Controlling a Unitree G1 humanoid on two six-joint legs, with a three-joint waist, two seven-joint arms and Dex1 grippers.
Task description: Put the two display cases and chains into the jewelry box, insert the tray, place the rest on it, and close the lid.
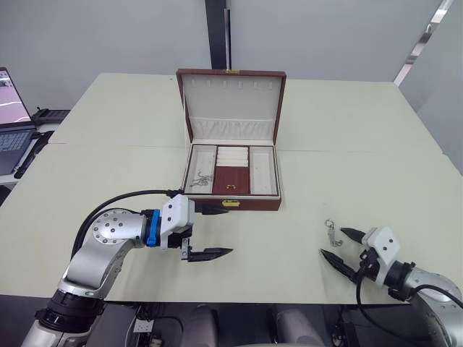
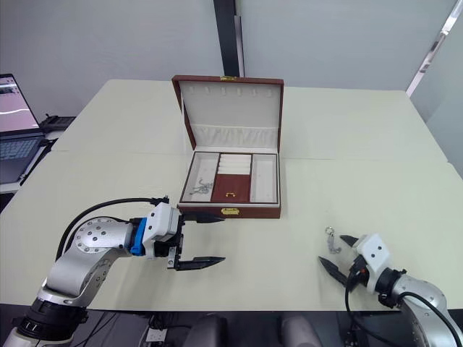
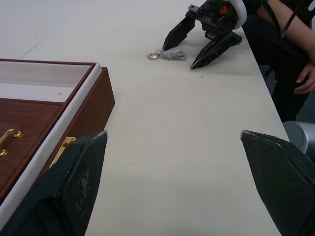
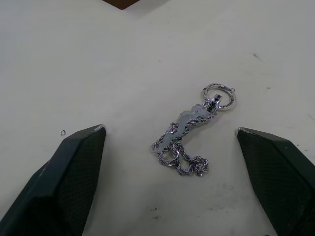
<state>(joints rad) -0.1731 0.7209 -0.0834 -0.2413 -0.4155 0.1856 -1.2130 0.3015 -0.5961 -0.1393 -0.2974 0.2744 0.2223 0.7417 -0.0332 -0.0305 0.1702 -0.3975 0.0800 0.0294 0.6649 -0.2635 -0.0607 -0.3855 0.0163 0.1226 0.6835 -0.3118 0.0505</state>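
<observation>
Evidently the job is well advanced: the jewelry box (image 1: 233,173) stands open at twelve o'clock on the surface (image 1: 362,144), its lid (image 1: 231,107) raised and leaning back, and the tray (image 1: 231,170) already sits inside, its brown flap with the gold knob showing at the middle. A small tangle of chains (image 1: 202,178) lies in the tray's compartment at nine o'clock of the flap. The display cases are nowhere to be seen, so they are probably beneath the tray, though that cannot be confirmed.

What looks left is one last chain (image 4: 189,131), lying loose on the surface at about four o'clock from the box and well apart from it, and then shutting the lid. It is a short silver rope-twist chain, bunched into a loose heap, with a round ring at one end.

The right gripper (image 1: 341,245) sits just beside that chain with its fingers spread wide to either side of it, not yet touching. The left gripper (image 1: 211,231) waits near the box's front wall at seven o'clock, fingers likewise spread and holding nothing.
</observation>
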